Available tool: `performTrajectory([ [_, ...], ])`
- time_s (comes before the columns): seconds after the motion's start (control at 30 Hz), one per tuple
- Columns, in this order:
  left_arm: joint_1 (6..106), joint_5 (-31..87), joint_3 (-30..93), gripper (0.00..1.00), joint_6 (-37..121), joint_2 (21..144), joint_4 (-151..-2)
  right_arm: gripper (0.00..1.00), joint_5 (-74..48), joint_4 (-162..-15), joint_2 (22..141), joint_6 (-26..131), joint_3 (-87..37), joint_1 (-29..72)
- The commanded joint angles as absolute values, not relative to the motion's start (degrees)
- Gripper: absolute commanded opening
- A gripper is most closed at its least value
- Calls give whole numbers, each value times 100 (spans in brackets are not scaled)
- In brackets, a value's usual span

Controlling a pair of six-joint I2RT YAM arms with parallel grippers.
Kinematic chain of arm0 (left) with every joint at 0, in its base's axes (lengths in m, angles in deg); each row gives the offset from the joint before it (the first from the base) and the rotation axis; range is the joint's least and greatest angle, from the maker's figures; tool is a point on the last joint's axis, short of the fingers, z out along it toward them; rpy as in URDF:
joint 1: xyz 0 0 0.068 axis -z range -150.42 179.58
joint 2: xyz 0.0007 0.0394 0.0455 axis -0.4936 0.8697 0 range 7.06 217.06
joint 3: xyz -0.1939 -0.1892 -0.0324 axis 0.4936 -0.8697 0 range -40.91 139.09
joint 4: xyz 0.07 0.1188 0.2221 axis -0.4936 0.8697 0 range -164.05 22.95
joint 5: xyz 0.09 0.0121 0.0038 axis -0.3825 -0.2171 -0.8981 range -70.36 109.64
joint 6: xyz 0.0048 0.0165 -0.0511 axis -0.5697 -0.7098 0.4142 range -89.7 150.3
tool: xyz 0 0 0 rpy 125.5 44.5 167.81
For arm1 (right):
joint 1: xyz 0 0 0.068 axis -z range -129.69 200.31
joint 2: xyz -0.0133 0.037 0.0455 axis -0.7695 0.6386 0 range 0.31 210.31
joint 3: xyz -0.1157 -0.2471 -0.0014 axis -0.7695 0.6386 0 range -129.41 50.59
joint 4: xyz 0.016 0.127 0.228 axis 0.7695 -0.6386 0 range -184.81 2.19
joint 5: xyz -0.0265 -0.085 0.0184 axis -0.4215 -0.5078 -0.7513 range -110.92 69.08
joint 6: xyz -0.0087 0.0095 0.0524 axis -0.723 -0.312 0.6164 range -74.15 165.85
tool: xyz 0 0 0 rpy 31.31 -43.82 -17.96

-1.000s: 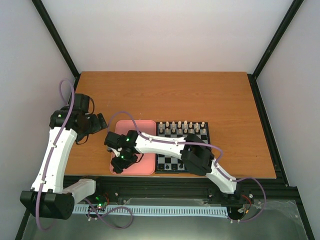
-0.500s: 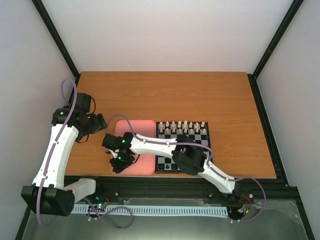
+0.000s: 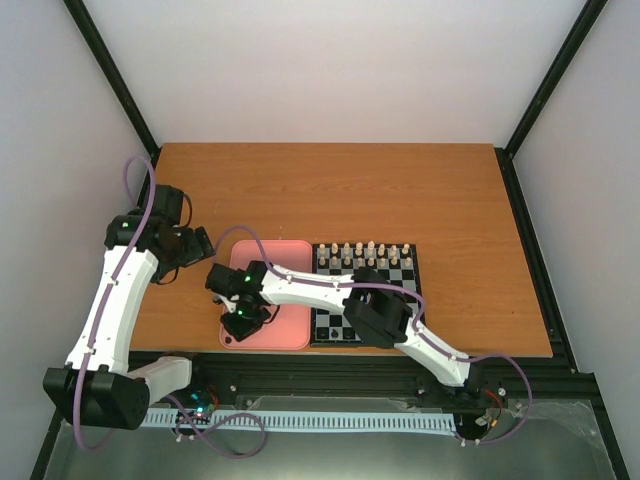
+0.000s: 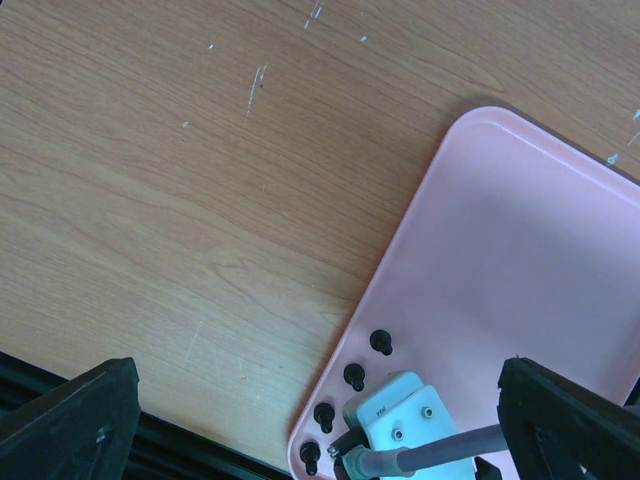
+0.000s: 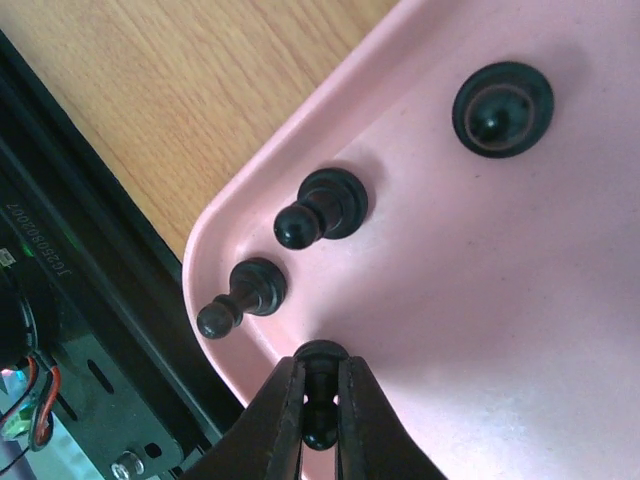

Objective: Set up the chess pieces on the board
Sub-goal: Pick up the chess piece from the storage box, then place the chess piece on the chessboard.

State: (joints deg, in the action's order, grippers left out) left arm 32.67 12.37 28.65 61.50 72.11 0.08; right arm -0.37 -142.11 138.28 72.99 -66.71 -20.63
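Near the left edge of the brown wooden counter [image 3: 330,190], the left tool [image 3: 198,243] is hovering over bare wood, released, with its two black fingers [image 4: 70,420] spread wide and nothing between them

Just to its right, a pink rectangular plastic tray [image 4: 520,260] is lying close to the counter's near edge. The small black chess pieces [image 4: 354,376] are sitting in the tray's near-left corner, in a short row along its left wall. The right arm is reaching across from the right, and the right tool [image 5: 320,368] is pointing down into that corner, clenched on one black pawn [image 5: 320,410] at the near end of the row. Two loose pawns are sitting just beside it against the tray wall, and a third piece is sitting a little farther in

Just beside the tray's right side, the small square black-and-pale checked chessboard [image 3: 400,282] is lying near the counter's near edge, partly covered by the right arm. Cream-white pieces [image 3: 360,255] are filling its far rows
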Motion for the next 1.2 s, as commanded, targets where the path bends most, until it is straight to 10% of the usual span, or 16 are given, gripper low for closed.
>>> performTrajectory([
  [0.0,3240,1222,2871,100,6032,7218,-86,5,-90,-14369,13963,7260,-6846,-2022],
  [1.17,3239,1295,2915,100,6018,7457,-206,3,-1684,-14120,8750,7629,-703,574],
])
